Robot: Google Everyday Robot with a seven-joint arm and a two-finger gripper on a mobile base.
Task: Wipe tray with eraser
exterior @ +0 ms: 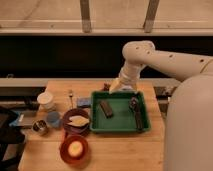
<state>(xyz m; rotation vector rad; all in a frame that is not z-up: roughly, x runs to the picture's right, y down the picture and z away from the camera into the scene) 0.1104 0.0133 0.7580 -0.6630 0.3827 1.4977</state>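
the gripper [115,86] hangs over the back left edge of the green tray [120,121], can't tell if it's spread or closed up. the eraser [105,108] lies inside the tray, left of middle, a long dark tool [135,113] on its right.

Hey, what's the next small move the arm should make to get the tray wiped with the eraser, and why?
Probably bring the gripper down and toward the camera, onto the eraser. The gripper hovers at the far rim of the tray, while the eraser lies untouched on the tray floor, apart from the long dark tool to its right.
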